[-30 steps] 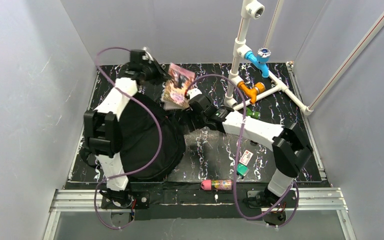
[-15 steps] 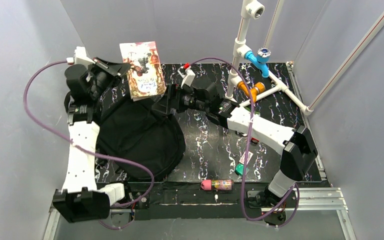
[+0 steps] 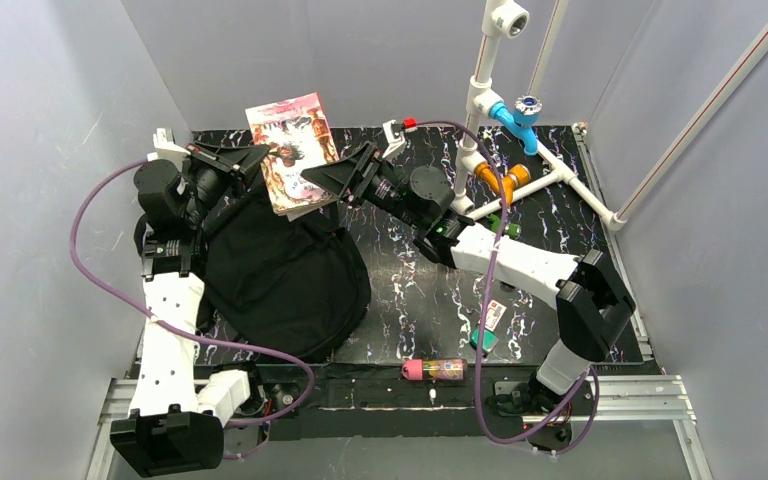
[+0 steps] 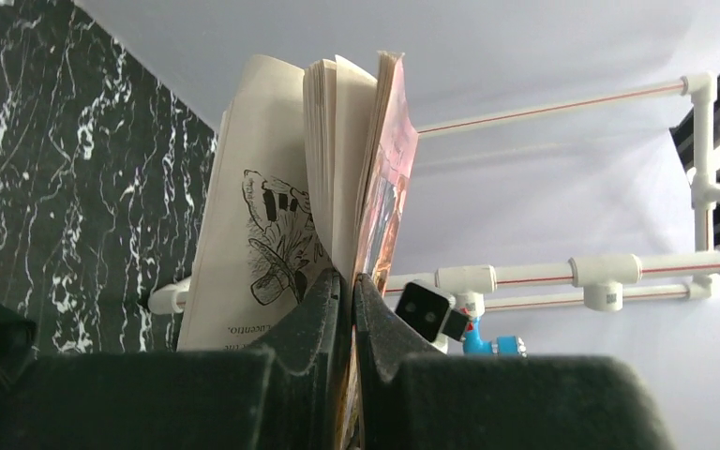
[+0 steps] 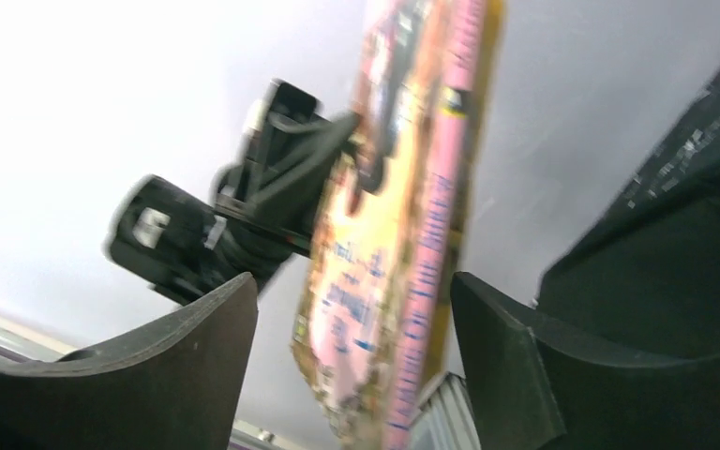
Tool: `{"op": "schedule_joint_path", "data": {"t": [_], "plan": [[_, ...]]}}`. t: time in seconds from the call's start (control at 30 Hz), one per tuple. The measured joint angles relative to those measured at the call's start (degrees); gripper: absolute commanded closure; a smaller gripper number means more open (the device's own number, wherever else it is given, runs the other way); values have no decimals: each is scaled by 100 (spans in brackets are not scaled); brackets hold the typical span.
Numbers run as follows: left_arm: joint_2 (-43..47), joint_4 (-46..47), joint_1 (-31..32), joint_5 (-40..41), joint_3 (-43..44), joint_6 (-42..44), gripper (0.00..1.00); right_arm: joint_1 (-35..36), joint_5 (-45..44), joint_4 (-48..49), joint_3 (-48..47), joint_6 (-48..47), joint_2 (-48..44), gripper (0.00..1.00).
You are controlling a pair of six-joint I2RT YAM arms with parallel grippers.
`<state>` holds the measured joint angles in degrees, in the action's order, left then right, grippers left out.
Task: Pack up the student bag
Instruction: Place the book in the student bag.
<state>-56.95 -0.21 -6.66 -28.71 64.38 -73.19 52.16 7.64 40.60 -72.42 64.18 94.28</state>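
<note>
The student bag (image 3: 280,275), a large black fabric backpack, lies on the left half of the table. My left gripper (image 3: 252,158) is shut on a pink paperback book (image 3: 293,152) and holds it in the air above the bag's far end. In the left wrist view the fingers (image 4: 333,309) pinch the cover and some pages of the book (image 4: 337,159), which fans open. My right gripper (image 3: 330,180) is open, its jaws on either side of the book's lower edge (image 5: 403,234), not touching it.
A white pipe frame (image 3: 490,90) with a blue valve (image 3: 520,112) and an orange fitting (image 3: 503,182) stands at the back right. A pink tube-shaped case (image 3: 435,370) lies at the front edge. Small cards (image 3: 490,318) lie near the right arm's base.
My left gripper has brought the book slightly right and lower over the bag. My right gripper has risen off the bag and opened around the book's lower edge.
</note>
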Motion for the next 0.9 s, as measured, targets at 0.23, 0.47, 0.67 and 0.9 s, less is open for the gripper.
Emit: {"op": "schedule_joint_path", "data": {"t": [0.23,0.47,0.67,0.9], "plan": [[9,219,-9,-28,-413,-745,100,164,-321,527,9,216,42,46],[28,839,-31,-70,-793,-968,27,417,-804,472,105,114,149,98],[118,-1021,13,-22,-621,925,2,514,-1672,-1449,-4,-1139,-33,99],[321,-3401,595,1163,-664,3534,22,573,-3034,-4409,-719,-3370,-186,99]]}}
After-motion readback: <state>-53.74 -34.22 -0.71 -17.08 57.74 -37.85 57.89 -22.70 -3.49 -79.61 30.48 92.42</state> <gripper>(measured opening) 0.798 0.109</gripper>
